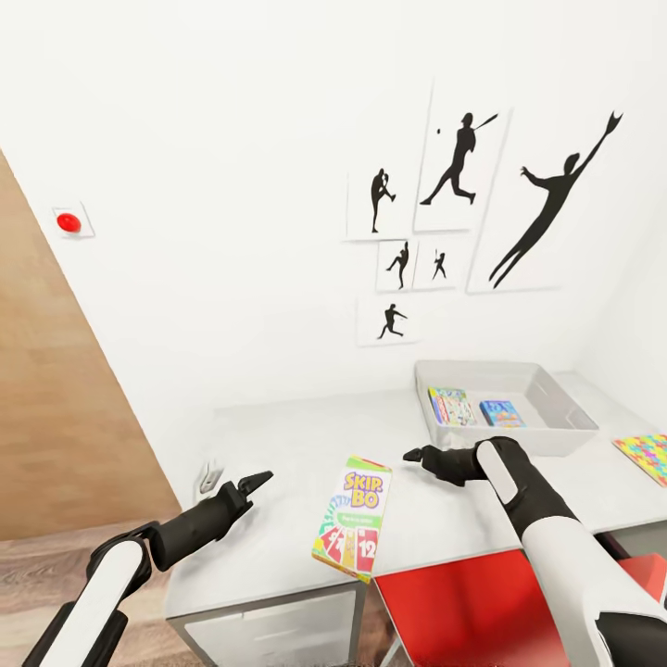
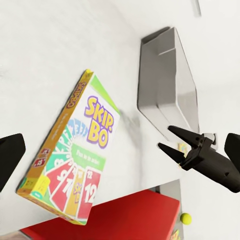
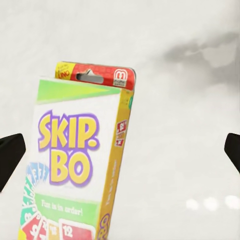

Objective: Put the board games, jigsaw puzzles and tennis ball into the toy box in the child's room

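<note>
Head view shows our left claw [image 1: 259,480] and right claw [image 1: 414,455], both apart and empty, flanking the SKIP-BO box [image 1: 353,517] overhanging the bench [image 1: 278,435] edge. Beyond our right claw the toy box [image 1: 556,428] already holds two toys; SKIP-BO and a puzzle [image 1: 646,456] remain. Left wrist view adds the tennis ball [image 2: 186,218].
</note>
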